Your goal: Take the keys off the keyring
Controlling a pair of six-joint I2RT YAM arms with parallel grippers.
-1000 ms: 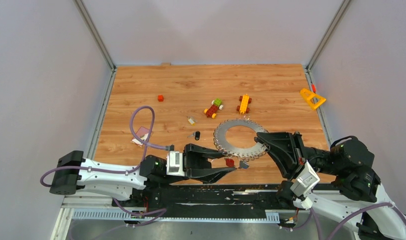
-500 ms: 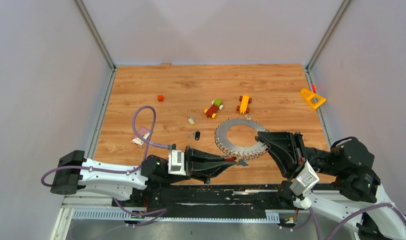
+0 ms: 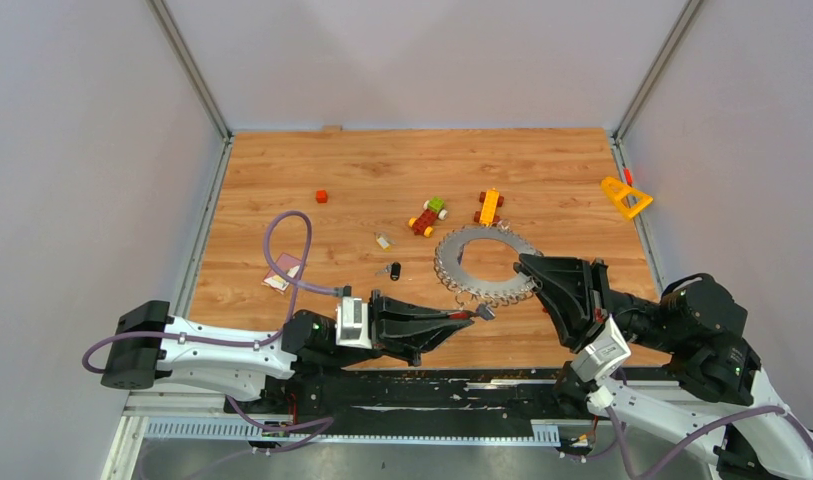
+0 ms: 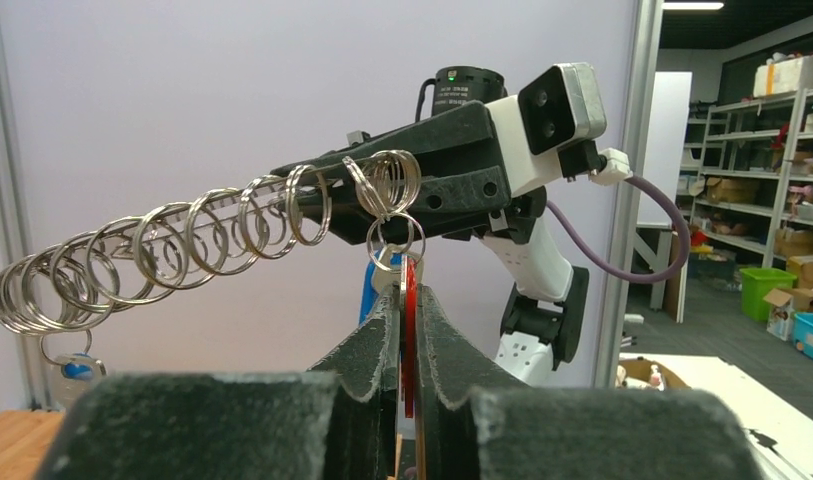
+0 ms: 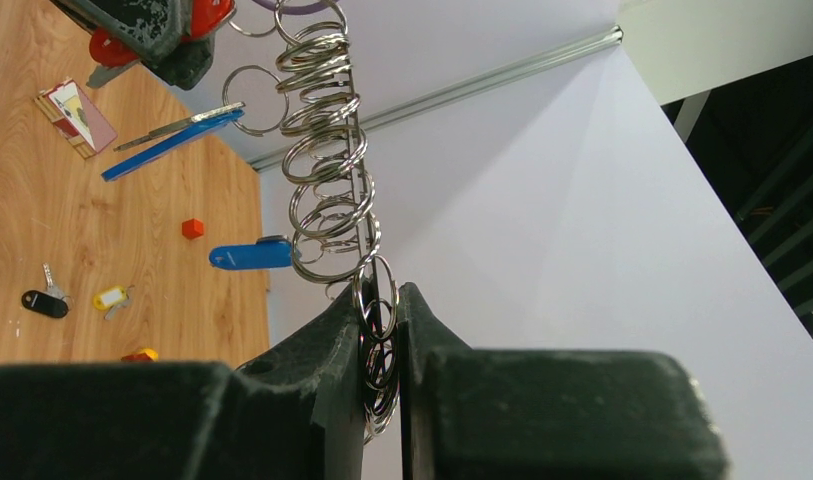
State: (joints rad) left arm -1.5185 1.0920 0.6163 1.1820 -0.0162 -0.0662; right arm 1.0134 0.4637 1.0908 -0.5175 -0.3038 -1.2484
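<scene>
Right hand (image 5: 380,300) clamped the seemingly stiff keyring (image 3: 482,262) by its rim; left hand (image 4: 407,295) pinched a light, probably slippery red key (image 4: 410,345) between its fingers

My arms (image 3: 217,352) are white with black joints and fingers (image 3: 422,325); purple cables (image 3: 291,214) loop at nine o'clock.

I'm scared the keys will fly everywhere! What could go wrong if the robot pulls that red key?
The left gripper pinches the thin red key, so it might slip out. The right gripper holds the keyring only at its rim; a hard tug could yank it loose. The blue keys dangling from the keyring could swing and snag.
</scene>
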